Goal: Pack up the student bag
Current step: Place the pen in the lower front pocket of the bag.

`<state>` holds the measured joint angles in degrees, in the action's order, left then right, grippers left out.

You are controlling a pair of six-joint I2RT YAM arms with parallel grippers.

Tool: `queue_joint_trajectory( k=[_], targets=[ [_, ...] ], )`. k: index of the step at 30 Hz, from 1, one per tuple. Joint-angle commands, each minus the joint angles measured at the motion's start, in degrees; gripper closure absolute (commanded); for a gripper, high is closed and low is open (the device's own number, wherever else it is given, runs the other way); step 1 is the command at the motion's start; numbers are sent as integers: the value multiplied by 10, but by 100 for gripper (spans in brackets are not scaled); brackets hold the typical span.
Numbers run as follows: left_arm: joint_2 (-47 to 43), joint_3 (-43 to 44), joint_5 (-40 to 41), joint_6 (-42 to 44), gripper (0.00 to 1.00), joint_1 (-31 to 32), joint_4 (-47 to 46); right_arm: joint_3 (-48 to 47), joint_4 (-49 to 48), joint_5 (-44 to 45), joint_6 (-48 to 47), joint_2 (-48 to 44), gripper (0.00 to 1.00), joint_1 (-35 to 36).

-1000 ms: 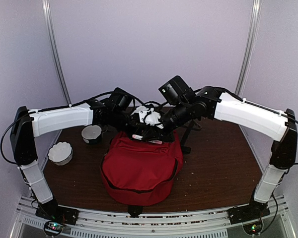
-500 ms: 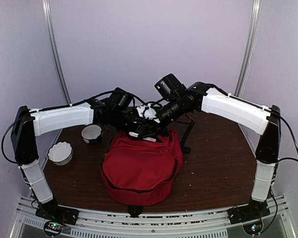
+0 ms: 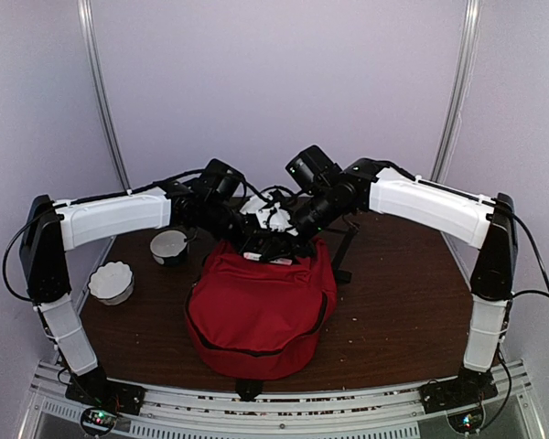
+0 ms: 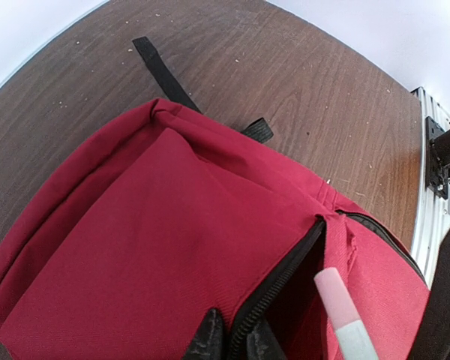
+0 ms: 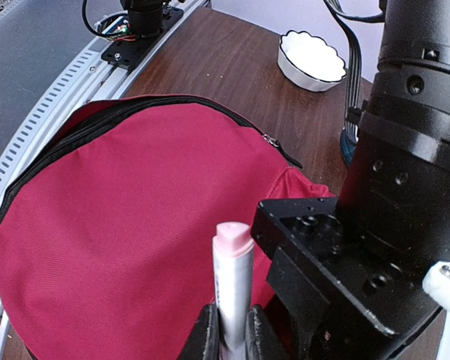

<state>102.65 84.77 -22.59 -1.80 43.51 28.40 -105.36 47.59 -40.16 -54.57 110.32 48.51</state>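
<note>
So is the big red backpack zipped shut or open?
Open. The big red fabric backpack's black zipper is parted, showing a dark gap, and the left gripper pinches its edge.

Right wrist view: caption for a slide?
Right gripper grips a pink-capped marker over the red backpack.

One large red fabric backpack (image 3: 256,311), one pink-capped white marker (image 5: 232,289) and two white bowls, a scalloped-rim bowl (image 3: 111,282) and a plain round bowl (image 3: 169,247), are in view.
</note>
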Motion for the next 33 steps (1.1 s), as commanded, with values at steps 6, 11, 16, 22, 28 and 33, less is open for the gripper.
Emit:
queue_joint_trajectory(
  k=[6, 11, 16, 22, 28, 33],
  targets=[
    [5, 14, -71, -7, 88, -15, -30, -5, -9, 38, -41, 8, 89, -5],
    [1, 9, -76, -9, 88, -18, -36, 11, -16, 62, -59, 15, 88, -9],
    [3, 9, -76, -11, 88, -18, -37, 39, -50, 91, -42, 7, 87, -10],
    [2, 10, -77, -11, 88, -18, -37, 85, -119, 185, 8, -18, 83, -9],
    [1, 10, -77, -14, 88, -18, -38, 130, -167, 254, 85, -58, 74, -3],
    [2, 10, -78, -15, 87, -19, -39, 159, -177, 242, 155, -97, 70, 3]
  ],
)
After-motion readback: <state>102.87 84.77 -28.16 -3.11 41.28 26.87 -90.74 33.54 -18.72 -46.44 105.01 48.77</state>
